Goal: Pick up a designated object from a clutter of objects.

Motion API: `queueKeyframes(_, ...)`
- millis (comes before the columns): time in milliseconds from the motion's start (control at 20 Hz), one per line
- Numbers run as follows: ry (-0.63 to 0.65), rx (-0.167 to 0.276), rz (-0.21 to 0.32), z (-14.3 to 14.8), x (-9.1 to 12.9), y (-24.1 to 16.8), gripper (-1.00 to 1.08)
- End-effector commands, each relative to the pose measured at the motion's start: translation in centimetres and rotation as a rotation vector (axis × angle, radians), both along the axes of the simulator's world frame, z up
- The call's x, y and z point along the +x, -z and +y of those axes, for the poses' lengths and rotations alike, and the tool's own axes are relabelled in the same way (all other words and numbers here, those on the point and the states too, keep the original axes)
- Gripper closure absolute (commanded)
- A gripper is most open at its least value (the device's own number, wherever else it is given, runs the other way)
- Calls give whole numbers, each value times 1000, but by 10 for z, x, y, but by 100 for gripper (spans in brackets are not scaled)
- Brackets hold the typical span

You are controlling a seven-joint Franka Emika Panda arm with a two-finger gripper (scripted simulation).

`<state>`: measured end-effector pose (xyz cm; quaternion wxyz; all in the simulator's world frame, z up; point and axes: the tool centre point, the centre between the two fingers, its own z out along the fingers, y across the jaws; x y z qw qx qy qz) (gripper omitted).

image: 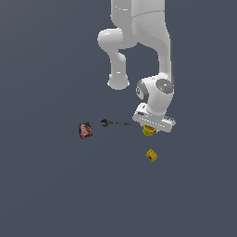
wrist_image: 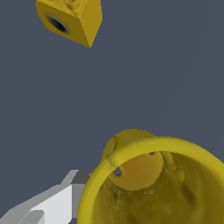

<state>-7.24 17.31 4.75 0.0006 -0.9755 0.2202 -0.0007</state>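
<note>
While the gripper (image: 151,126) hung low over the yellow cup (image: 148,131), I judged the grasp itself as the step in hand. From the wrist view the cup (wrist_image: 157,183) filled the lower right of the frame, one finger (wrist_image: 52,203) just beside its rim; whether the jaws were apart or closed I could not tell. I wanted the wall squarely between the pads, clear of the yellow cube (image: 151,155) nearby.

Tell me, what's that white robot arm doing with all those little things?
The gripper is down right over the yellow cup, the thing it is meant to pick up. The wrist view looks straight into the cup's hollow inside, with one finger beside its rim. Whether it is squeezing the cup cannot be told. The yellow cube, the thin dark tool and the red-and-dark packet lie nearby, untouched.
</note>
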Motion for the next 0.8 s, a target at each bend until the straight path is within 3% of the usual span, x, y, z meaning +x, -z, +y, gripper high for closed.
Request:
queueKeyframes(0, 0, 0, 0, 0, 0, 0, 108)
queueKeyframes(350, 0, 0, 0, -1, 2, -13, 108)
queueKeyframes(750, 0, 0, 0, -4, 9, -58, 108)
